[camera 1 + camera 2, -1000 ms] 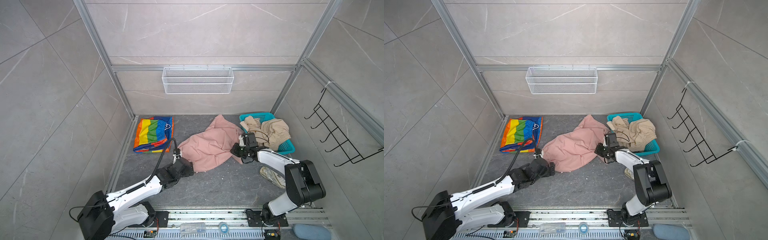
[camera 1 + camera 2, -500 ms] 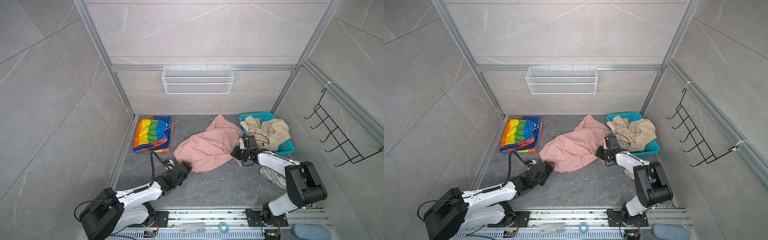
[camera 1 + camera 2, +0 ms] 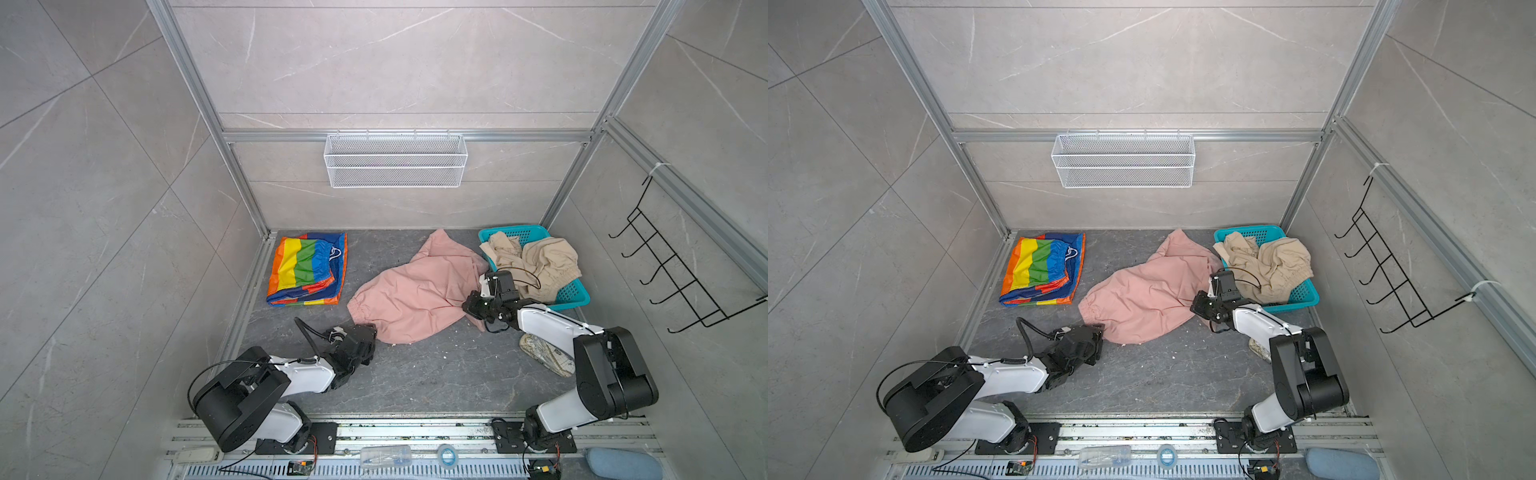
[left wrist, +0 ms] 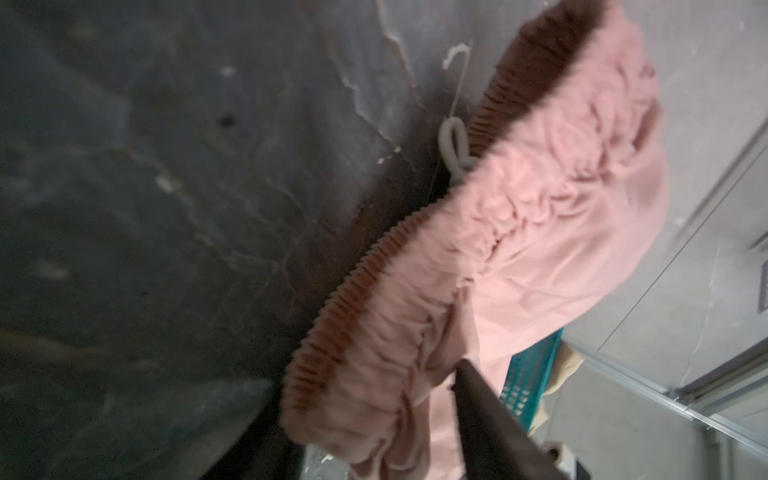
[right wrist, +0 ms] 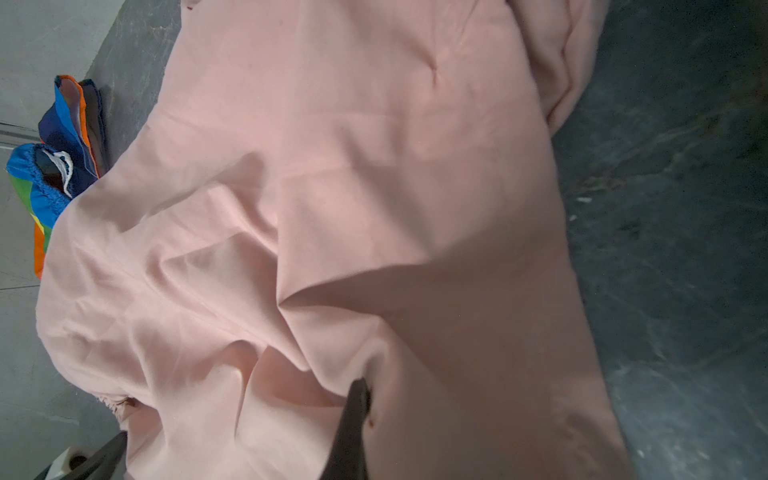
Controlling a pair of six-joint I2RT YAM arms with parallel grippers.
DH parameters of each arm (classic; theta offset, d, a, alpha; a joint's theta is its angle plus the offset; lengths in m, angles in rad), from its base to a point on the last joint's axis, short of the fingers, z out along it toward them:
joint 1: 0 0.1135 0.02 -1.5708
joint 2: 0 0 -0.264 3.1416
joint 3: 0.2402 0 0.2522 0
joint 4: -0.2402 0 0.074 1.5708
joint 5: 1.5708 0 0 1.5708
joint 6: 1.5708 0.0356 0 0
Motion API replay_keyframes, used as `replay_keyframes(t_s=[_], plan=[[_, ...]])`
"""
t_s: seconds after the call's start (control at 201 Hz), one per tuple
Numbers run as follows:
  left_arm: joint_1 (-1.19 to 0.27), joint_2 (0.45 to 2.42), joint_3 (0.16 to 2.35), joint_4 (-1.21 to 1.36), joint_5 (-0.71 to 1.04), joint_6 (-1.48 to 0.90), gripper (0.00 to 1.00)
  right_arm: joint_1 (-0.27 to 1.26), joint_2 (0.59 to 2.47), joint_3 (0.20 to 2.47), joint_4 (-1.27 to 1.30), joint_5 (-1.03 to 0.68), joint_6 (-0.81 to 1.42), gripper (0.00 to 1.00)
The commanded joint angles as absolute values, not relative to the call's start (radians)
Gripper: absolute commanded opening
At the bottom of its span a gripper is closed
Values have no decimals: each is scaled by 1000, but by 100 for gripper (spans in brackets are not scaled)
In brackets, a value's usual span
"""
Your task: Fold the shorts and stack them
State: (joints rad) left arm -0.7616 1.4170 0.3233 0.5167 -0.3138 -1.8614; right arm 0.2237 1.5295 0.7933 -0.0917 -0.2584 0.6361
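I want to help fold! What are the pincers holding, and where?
The right pincer pinches the pink shorts at the edge by the basket. The left pincer straddles their waistband corner; its grip is unclear.

Pink shorts between rainbow shorts, beige shorts

Pink shorts look like soft matt woven cloth, rainbow shorts are a slick shiny synthetic, beige shorts are matt crinkly cloth, basket is perforated teal plastic, wall rack is white metal mesh, and the floor is dull veined stone, kinda gritty.
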Motion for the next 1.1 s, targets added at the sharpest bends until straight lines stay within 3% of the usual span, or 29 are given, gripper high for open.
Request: replay_keyframes(t_s=[0.0, 0.234, 0.483, 0.672, 0.902, 1.091], plan=[[-737, 1435, 319, 584, -327, -1836, 3, 217, 1506, 779, -90, -258, 639, 0], [-631, 1287, 376, 378, -254, -1641, 0, 211, 1482, 801, -135, -247, 618, 2], [-570, 1160, 595, 45, -217, -1321, 0, 212, 1456, 747, -104, -325, 689, 26], [-560, 1185, 625, 49, -190, -1281, 0, 216, 1432, 636, -10, -407, 791, 38], [-537, 1215, 647, 81, -159, -1270, 0, 222, 1366, 499, 60, -442, 888, 64], [-509, 1204, 671, 80, -140, -1259, 0, 222, 1269, 426, 126, -460, 1023, 76]])
